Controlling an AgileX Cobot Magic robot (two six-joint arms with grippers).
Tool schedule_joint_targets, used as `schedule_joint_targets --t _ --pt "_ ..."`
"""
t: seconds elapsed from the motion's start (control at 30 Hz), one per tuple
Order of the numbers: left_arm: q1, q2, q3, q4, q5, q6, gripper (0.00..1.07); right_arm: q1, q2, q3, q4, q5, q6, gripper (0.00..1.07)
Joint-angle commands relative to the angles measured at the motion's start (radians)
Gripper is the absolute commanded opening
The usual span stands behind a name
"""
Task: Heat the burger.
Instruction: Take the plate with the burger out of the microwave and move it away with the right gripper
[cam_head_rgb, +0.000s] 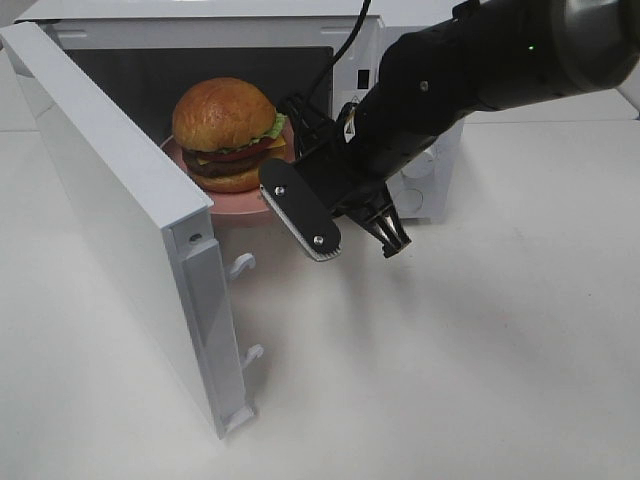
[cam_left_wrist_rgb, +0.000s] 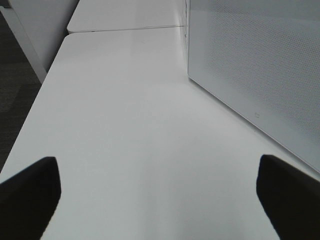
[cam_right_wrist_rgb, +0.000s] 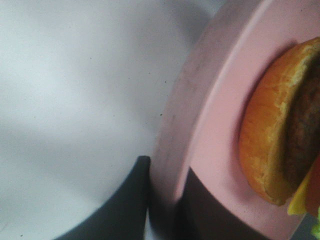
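No readable text, labels, brands or numbers in any of my views. Only a tiny dark mark low on the microwave door (cam_left_wrist_rgb: 256, 114) in my left wrist view, too small to make out.

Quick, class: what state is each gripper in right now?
Left gripper: open, holding nothing.
Right gripper: shut on the plate rim, burger on it.

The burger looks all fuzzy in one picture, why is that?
In the right wrist view the burger and pink plate sit very close, so they blur. In the exterior high view the burger looks sharp, with soft shadows under the microwave door.
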Motion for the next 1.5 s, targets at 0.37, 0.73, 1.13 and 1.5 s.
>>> schedule_joint_targets --t 0.37,0.73,1.13,1.5 --pt "0.001 -0.019 0.002 0.003 -0.009 -0.002 1.0 -0.012 -0.159 0.13 -0.004 -0.053 0.043 0.0" --pt "0.001 -0.019 0.002 0.003 -0.009 -0.002 1.0 -0.012 -0.312 0.272 -0.08 -0.055 0.121 0.0" --pt "0.001 -0.019 0.002 0.003 -0.009 -0.002 1.0 -0.01 -0.492 0.43 -0.222 -0.047 0.32 0.0" --pt "0.001 -0.019 0.002 0.003 -0.009 -0.002 1.0 -0.009 -0.66 0.543 -0.222 0.029 0.356 0.0"
